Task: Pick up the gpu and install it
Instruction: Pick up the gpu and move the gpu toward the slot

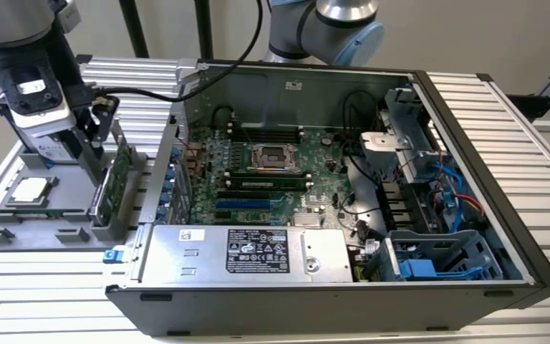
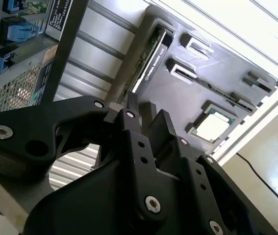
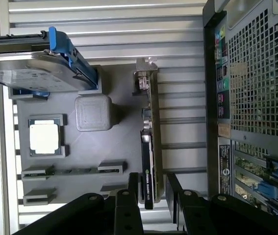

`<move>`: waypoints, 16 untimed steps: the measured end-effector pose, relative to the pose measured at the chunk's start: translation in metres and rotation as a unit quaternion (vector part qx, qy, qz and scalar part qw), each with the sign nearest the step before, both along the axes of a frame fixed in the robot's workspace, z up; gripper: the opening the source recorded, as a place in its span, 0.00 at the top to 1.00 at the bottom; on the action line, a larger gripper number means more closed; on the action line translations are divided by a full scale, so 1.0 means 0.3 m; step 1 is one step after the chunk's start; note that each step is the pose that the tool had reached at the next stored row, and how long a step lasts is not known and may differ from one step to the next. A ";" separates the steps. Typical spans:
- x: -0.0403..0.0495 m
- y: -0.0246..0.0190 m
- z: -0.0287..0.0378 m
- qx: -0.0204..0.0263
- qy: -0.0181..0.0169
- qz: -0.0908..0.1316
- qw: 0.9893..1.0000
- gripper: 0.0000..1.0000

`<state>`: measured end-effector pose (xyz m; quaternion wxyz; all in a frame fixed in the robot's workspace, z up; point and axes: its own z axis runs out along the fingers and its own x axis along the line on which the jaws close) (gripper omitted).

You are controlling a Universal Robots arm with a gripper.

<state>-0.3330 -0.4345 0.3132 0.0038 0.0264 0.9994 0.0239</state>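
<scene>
The gpu (image 1: 111, 179) stands on edge in a slot of the grey holder tray (image 1: 26, 226), on the exterior view's left beside the open computer case (image 1: 466, 172). It is a green card with a black shroud (image 3: 147, 181) and a silver bracket (image 3: 143, 78) at its far end. My gripper (image 1: 97, 168) hangs over the middle of the gpu (image 3: 152, 122). It is open, with one black finger (image 3: 134, 182) on each side of the card. In the second wrist view the gripper (image 2: 146, 111) also straddles the card's (image 2: 148, 54) middle.
The tray also holds a processor chip (image 1: 29, 188), a silver hard drive with blue rails (image 3: 36, 73) and small empty slots (image 3: 38, 171). Inside the case lie the motherboard (image 1: 275, 179), its blue expansion slots (image 1: 246, 204), cables and the power supply (image 1: 246, 254). A ribbed metal table (image 1: 504, 115) surrounds everything.
</scene>
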 end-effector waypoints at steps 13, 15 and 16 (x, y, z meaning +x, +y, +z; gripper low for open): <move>0.003 0.000 -0.023 0.000 0.000 0.002 1.000 0.00; 0.004 0.000 -0.026 0.000 0.000 0.002 1.000 0.00; 0.004 0.000 -0.028 0.000 0.000 0.002 1.000 0.00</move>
